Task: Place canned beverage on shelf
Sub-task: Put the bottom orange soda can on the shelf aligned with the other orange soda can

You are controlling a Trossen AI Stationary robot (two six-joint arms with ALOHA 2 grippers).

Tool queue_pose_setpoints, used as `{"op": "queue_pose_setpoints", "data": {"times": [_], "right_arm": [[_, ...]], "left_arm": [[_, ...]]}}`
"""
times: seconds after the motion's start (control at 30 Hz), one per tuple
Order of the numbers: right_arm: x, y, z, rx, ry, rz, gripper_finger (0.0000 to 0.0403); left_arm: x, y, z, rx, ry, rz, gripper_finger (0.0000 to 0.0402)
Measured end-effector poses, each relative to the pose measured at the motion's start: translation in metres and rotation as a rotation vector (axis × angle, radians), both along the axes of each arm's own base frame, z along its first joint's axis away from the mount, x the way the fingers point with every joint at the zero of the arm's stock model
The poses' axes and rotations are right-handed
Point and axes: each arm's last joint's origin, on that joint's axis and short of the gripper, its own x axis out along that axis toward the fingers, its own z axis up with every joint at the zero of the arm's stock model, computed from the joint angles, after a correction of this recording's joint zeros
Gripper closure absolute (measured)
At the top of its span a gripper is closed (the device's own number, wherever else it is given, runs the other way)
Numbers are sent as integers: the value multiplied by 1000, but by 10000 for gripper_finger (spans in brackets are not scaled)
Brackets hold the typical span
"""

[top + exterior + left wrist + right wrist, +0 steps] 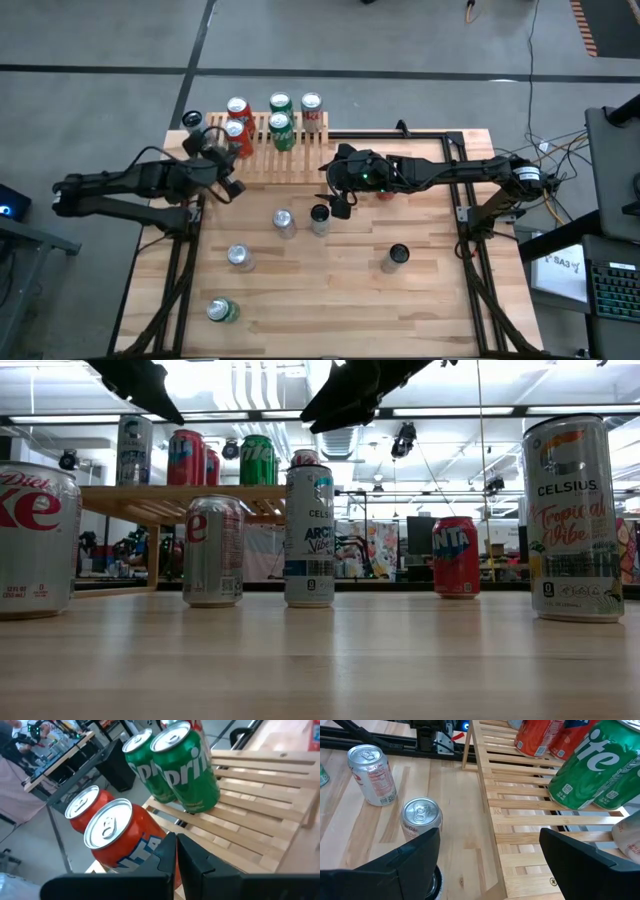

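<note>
- The shelf (285, 148), a light-wood rack of narrow slats, sits at the far edge of the table (420, 290), left of centre.
- Six cans stand on it in the high view: a dark-topped can and two orange-red cans (237, 120) at its left end, two green Sprite cans (282, 118) in the middle, and a red-and-white can (312, 112) toward its right.
- In the left wrist view the nearer orange Fanta can (125, 840) stands at the shelf's edge, with the Sprite cans (187, 767) farther along the slats.
- The left gripper (232, 188) hangs just near of the shelf's left end, fingers (192, 860) clenched together and grasping nothing.
- The right gripper (338, 196) hovers over the table just right of the shelf, near its right end; its fingers (582, 857) are spread wide and nothing sits between them.
- Just near of the right gripper stands a dark-topped can (320, 216), with a silver can (284, 222) just to its left.
- In the low view this pair reads as the tall Celsius Arctic Vibe can (309, 536) and a Diet Coke can (212, 550).
- Farther toward the near-left are another silver can (239, 257) and a green can (222, 311), both well apart from the shelf.
- A dark-topped can (396, 257) stands alone on the right half of the table.
</note>
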Motion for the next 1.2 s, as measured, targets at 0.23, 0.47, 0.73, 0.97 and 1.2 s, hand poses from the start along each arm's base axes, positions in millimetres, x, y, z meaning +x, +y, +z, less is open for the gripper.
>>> {"op": "queue_pose_setpoints", "data": {"times": [0.23, 0.47, 0.73, 0.97, 1.2], "right_arm": [[0, 0, 0, 1, 2, 0, 74], [0, 0, 0, 1, 2, 0, 74], [0, 0, 0, 1, 2, -1, 74], [0, 0, 0, 2, 4, -1, 74], [0, 0, -1, 5, 8, -2, 74]], "left_arm": [[12, 9, -8, -5, 56, 56, 401], [18, 16, -11, -8, 70, 95, 401], [24, 23, -11, 2, 51, 126, 401], [29, 29, -12, 4, 38, 154, 402], [31, 35, -14, 2, 49, 184, 401]]}}
